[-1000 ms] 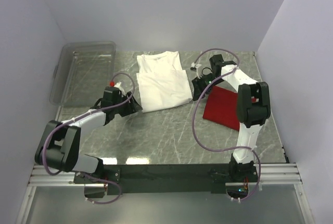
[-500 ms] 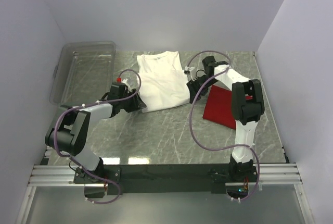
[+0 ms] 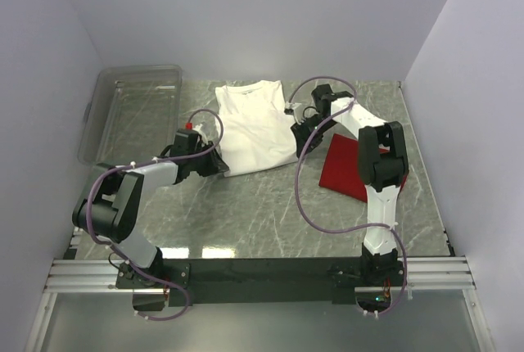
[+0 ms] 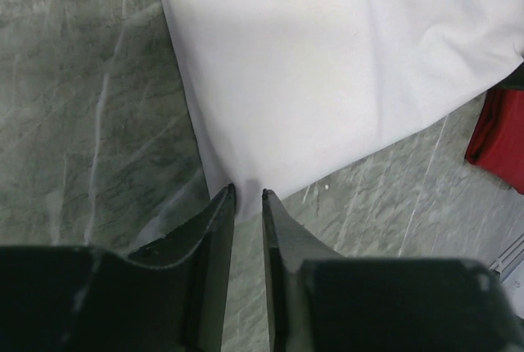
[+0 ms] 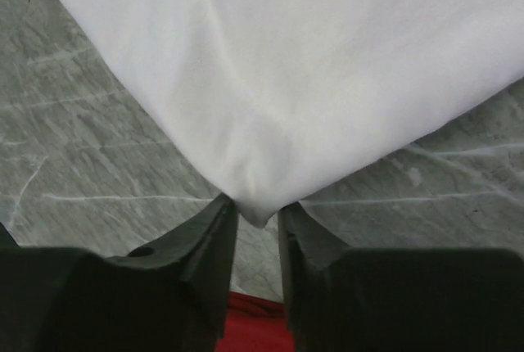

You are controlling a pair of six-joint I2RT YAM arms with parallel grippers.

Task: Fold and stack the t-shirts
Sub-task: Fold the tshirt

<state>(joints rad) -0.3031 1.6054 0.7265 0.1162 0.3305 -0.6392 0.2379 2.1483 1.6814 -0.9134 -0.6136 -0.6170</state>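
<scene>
Grey marble desk (image 3: 246,221) between white walls: the folded red shirt (image 3: 341,169) lies by the right edge, partly under the right arm. The left gripper (image 4: 247,192) has its jaws closed on the near-left corner of the white shirt (image 3: 255,123), which lies flat toward the far edge, and the right gripper (image 5: 258,205) pinches its near-right corner. A clear bin (image 3: 92,123) sits in the far-left corner.
</scene>
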